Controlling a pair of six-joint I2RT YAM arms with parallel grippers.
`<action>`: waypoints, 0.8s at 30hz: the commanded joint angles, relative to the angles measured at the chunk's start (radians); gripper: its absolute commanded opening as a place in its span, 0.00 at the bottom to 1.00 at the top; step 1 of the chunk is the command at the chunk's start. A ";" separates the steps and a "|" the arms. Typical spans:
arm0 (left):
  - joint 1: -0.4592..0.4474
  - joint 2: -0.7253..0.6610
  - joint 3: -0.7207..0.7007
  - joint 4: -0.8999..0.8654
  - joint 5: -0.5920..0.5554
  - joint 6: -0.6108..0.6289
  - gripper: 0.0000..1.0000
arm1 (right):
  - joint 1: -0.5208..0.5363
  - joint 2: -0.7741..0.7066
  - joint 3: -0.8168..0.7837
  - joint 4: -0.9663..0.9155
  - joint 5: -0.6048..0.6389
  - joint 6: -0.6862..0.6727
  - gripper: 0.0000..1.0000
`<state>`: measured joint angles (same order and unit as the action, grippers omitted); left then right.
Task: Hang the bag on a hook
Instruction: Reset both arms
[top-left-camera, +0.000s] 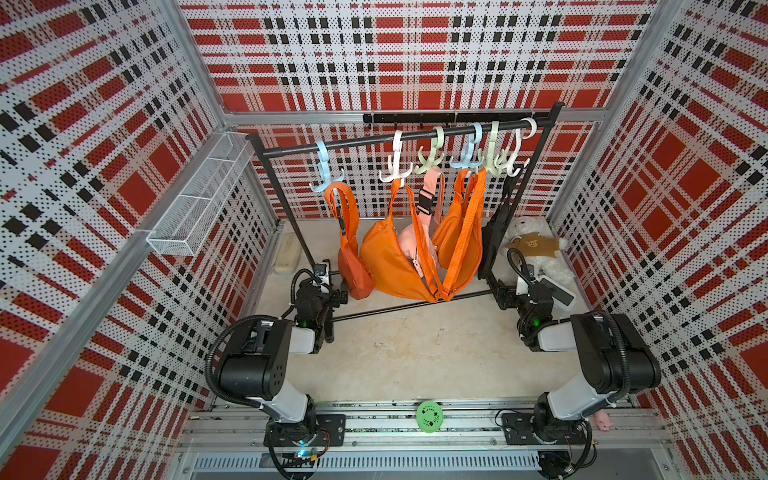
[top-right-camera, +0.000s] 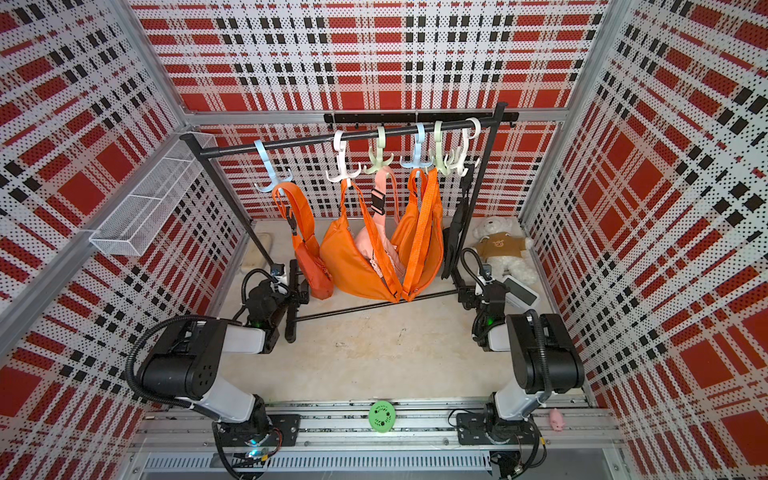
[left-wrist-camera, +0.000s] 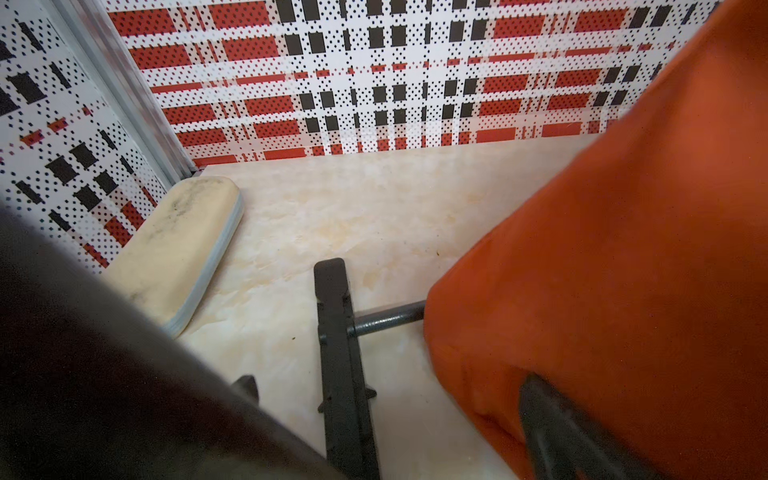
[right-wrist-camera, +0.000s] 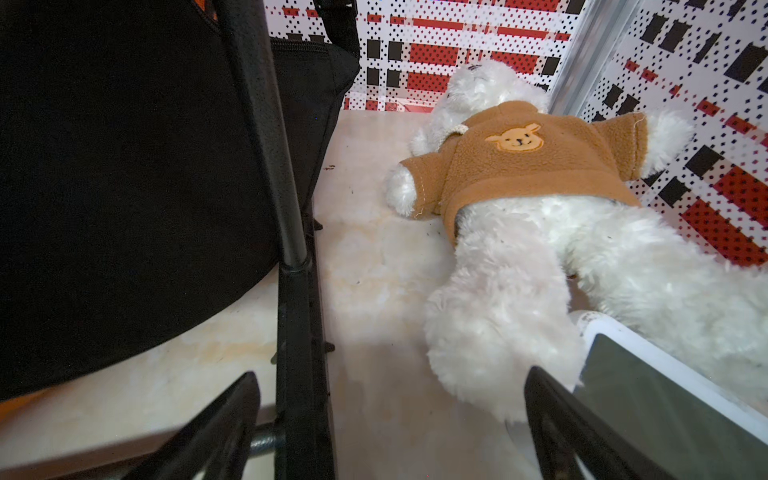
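**Both pincers wide and empty, every bag up on the rail**

I find no bag lying on the table (top-left-camera: 415, 353). Each one I can see hangs from a hook on the rail (top-left-camera: 399, 139). The dark orange bag (top-left-camera: 353, 266) hangs by its strap from the blue hook (top-left-camera: 326, 176), and its body reaches down close to the table beside the rack foot (left-wrist-camera: 340, 353). Further along hang the large orange bag (top-left-camera: 390, 262), the pink bag (top-left-camera: 415, 245) tucked behind it, and the black bag (top-left-camera: 492, 237) at the far end. The straps carry the weight, so the soft bodies sag straight down and crowd together.

My left gripper (left-wrist-camera: 390, 382) sits low by that foot, jaws spread apart and gripping nothing. In the left wrist view the dark orange fabric overlaps one finger, but I cannot tell whether they touch. Because it is the nearest bag, I judge it to be the one the task means, though I am not certain. My right gripper (right-wrist-camera: 392, 376) is low at the other end of the rack, jaws equally wide and empty. The black bag is on one side of it and the teddy bear (right-wrist-camera: 540, 158) on the other.

I read the hanging as done. Both arms are down low, under the straps and hooks rather than among them. My one worry is that finger beside the fabric. Pulling away carelessly could drag the bag and swing its strap off the prong.
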<state>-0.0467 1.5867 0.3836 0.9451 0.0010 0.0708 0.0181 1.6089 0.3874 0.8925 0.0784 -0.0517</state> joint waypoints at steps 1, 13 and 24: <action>-0.004 -0.010 0.016 -0.005 -0.005 -0.008 0.99 | 0.002 -0.020 0.014 0.030 -0.009 0.006 1.00; -0.003 -0.011 0.017 -0.006 -0.005 -0.007 0.99 | 0.002 -0.020 0.013 0.030 -0.009 0.006 1.00; -0.002 -0.005 0.026 -0.017 -0.003 -0.007 0.99 | 0.002 -0.021 0.013 0.032 -0.009 0.006 1.00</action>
<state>-0.0467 1.5867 0.3843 0.9421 -0.0010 0.0708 0.0181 1.6089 0.3874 0.8925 0.0780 -0.0517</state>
